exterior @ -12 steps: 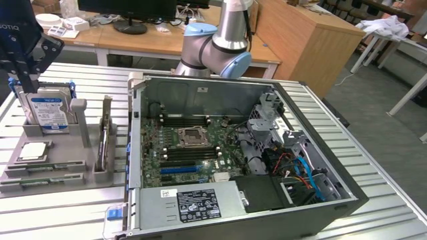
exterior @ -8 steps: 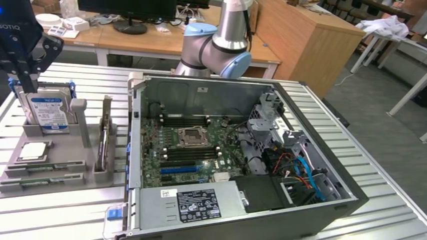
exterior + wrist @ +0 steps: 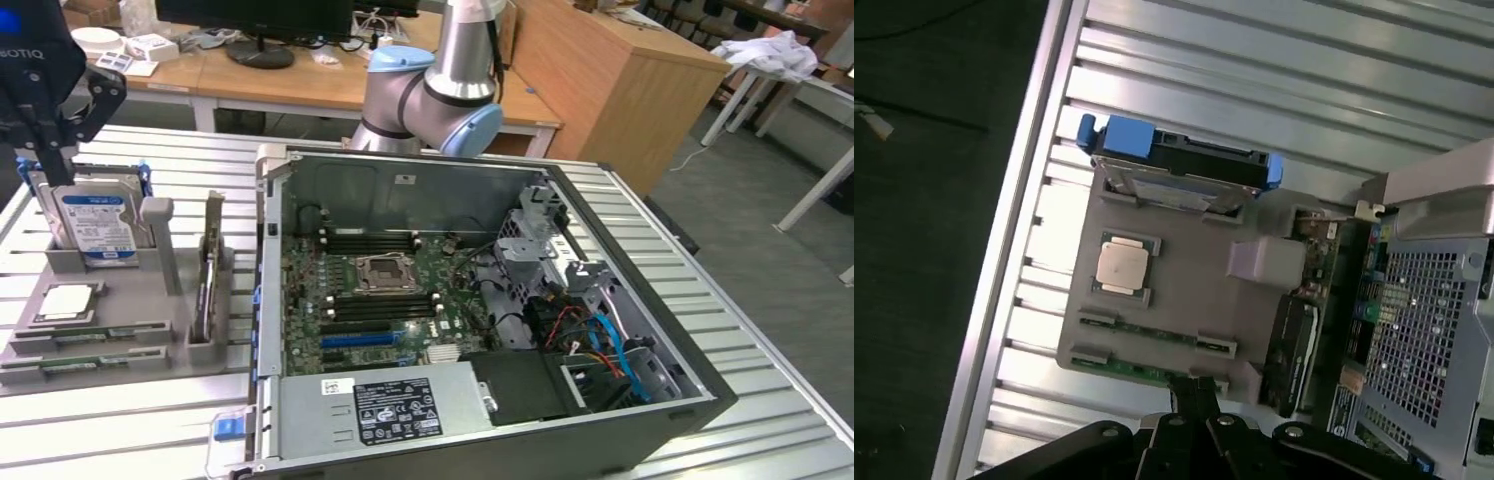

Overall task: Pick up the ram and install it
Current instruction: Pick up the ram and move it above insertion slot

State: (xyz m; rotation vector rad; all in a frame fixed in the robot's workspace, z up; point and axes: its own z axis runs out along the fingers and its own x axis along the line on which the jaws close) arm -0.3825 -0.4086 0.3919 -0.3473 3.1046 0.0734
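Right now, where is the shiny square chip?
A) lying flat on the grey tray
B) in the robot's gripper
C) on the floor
A: the square silver chip lies flat on the grey tray, between the upright hard drive and the ram sticks.

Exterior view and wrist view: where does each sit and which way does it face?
Exterior view: off the arm, raised, angled down on the open dark computer case on the slatted metal table; shows the grey arm and the gripper.
Wrist view: on the wrist, looking down past the gripper onto the grey parts holder.
Shared: that holder, the silver blue-labelled hard drive, the square silver processor chip.
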